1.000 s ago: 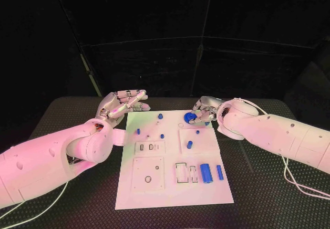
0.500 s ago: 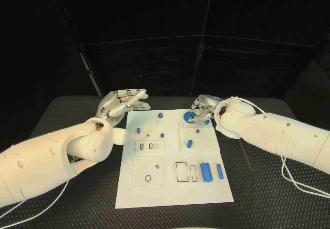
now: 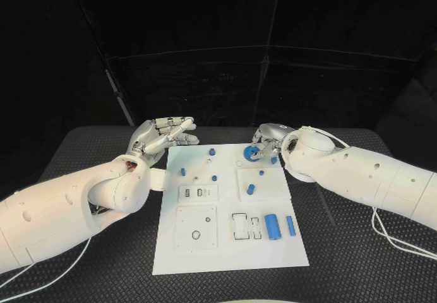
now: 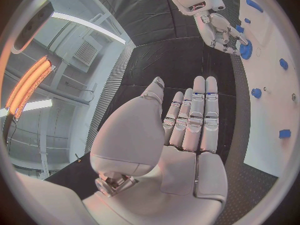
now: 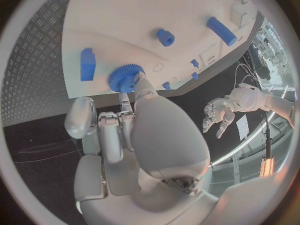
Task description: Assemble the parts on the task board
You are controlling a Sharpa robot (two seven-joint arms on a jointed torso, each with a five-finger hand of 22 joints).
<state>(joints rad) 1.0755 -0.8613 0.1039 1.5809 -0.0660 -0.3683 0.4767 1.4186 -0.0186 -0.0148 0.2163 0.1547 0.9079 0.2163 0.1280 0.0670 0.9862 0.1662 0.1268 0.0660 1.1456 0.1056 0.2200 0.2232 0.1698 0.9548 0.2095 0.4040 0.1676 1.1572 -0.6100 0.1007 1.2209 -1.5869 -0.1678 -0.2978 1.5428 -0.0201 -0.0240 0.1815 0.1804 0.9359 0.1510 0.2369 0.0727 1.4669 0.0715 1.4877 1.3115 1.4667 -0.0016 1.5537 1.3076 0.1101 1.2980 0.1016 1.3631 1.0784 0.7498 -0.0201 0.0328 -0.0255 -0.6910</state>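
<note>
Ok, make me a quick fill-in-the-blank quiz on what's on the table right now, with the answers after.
1. The right hand touches the blue ____ at the board's far edge.
2. The left hand holds ____.
3. The two long blue cylinders lie on the board's near ____ side.
Answers: gear; nothing; right

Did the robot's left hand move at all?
No. The left hand stays in the same spot just past the far left corner of the white board, fingers apart, holding nothing.
</note>
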